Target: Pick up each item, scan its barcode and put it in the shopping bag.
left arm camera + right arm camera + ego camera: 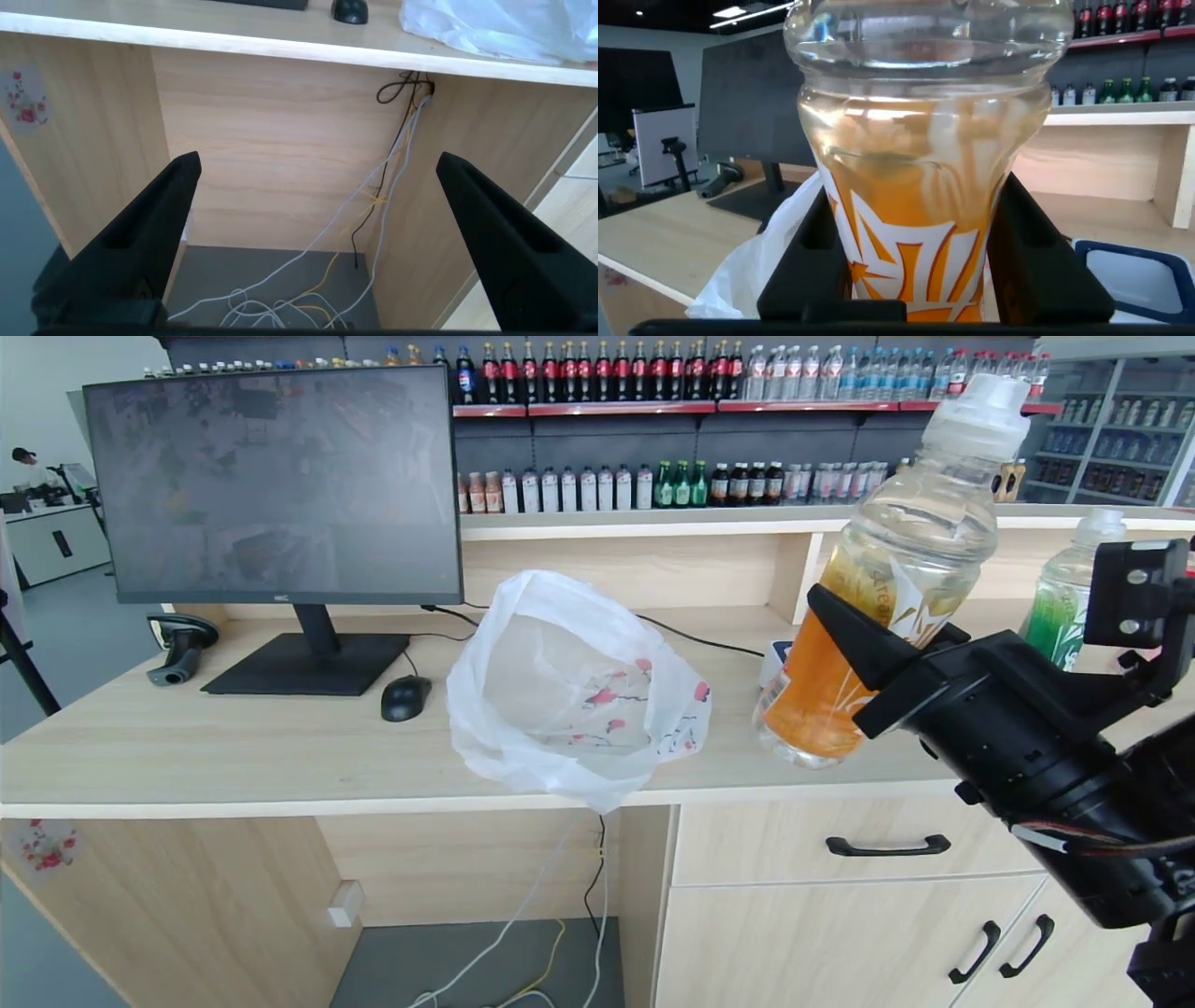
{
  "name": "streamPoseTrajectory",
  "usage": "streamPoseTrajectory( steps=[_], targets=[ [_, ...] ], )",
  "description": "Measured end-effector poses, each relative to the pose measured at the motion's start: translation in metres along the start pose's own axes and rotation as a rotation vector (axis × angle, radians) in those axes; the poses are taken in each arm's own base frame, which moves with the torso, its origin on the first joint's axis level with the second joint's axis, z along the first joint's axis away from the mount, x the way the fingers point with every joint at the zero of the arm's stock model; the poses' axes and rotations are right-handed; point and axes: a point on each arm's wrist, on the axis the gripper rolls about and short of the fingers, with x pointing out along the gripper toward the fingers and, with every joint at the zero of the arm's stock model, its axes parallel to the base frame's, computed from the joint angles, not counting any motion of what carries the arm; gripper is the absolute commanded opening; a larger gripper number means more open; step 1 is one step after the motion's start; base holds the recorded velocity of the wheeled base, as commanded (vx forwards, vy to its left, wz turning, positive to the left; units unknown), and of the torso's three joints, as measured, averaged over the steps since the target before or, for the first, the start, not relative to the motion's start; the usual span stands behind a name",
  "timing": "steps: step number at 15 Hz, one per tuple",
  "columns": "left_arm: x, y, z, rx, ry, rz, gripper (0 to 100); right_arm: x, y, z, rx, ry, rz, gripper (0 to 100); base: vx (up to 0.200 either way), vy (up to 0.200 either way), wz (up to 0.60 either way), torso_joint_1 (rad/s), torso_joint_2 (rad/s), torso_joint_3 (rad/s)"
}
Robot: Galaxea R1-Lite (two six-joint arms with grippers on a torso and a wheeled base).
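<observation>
- Head view: the right claw (868, 635) is clenching the orange drink bottle (896, 551), holding it tilted above the tabletop's (233, 747) right end. The shopping bag (569, 700) is sitting open at the front edge, apparently with nothing inside. The scanner (182, 649) is lying at the left end, and a green bottle (1060, 602) is waiting at the right end.
- Left wrist view: the left claw (318, 187) is hanging released below the tabletop's front edge, carrying nothing.
- Right wrist view: the bottle is sitting clamped between the fingers, with the bag beyond it. Picking looks done and bagging remains; I cannot tell whether the bottle has been scanned.
</observation>
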Motion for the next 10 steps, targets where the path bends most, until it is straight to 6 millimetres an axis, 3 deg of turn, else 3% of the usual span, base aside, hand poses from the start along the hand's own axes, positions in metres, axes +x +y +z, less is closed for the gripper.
streamPoseTrajectory(
  steps=[6, 10],
  targets=[
    [0.0000, 0.0000, 0.0000, 0.000, 0.000, 0.000, 100, -0.0023, -0.0002, -0.0037, -0.002, 0.022, 0.004, 0, 0.200, 0.000, 0.00, 0.002, 0.00, 0.004],
    [0.0000, 0.0000, -0.0001, 0.000, 0.001, 0.000, 100, -0.0022, -0.0003, -0.0040, -0.002, 0.022, 0.002, 0, 0.000, 0.000, 0.00, 0.000, 0.00, 0.000]
  ],
)
